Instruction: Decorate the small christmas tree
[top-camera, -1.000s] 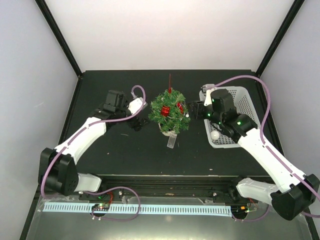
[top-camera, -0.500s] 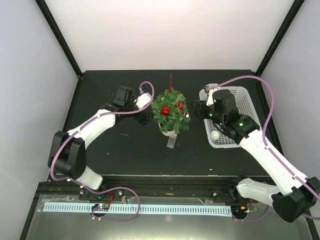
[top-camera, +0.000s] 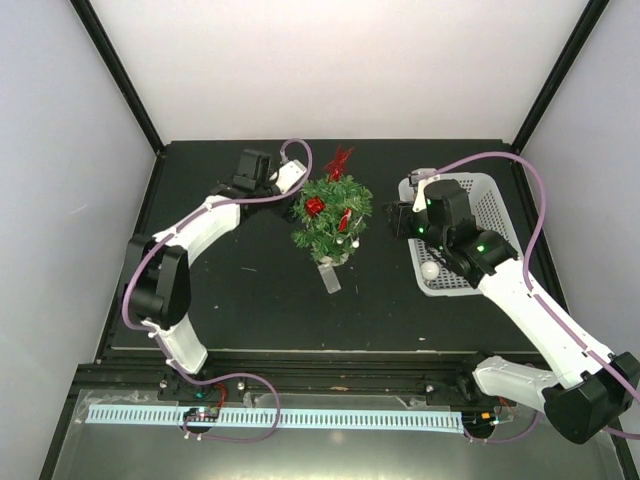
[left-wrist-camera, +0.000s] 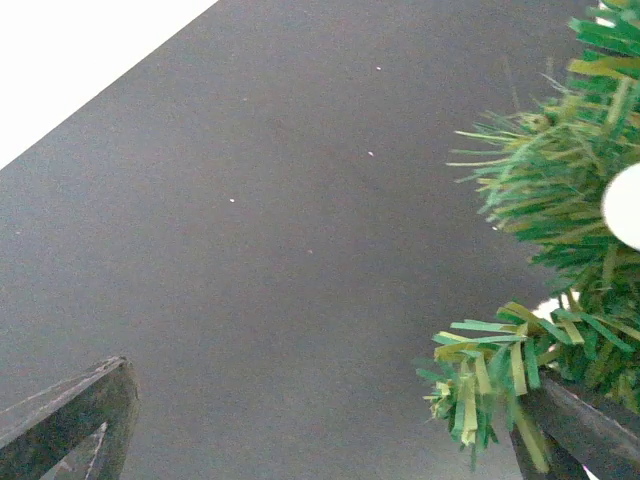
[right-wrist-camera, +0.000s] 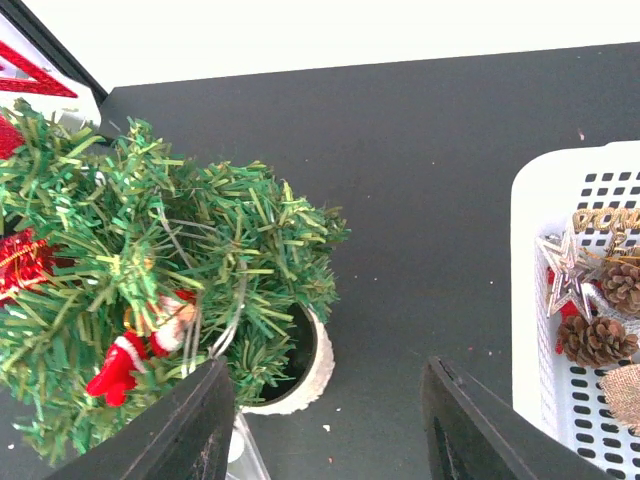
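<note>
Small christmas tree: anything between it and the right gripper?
Nothing visible. The right gripper is open, facing bare table; the small christmas tree is close ahead on its left. The white mesh basket lies off to the right.

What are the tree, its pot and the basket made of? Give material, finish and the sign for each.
Tree: probably plastic; flat matte green strips cut as needles, on thin wiry stems.
Pot: white with a rough, grainy face; ceramic or textured plastic, cannot tell which.
Basket: white moulded plastic, smooth with slight sheen, walls pierced by rows of small holes.
</note>
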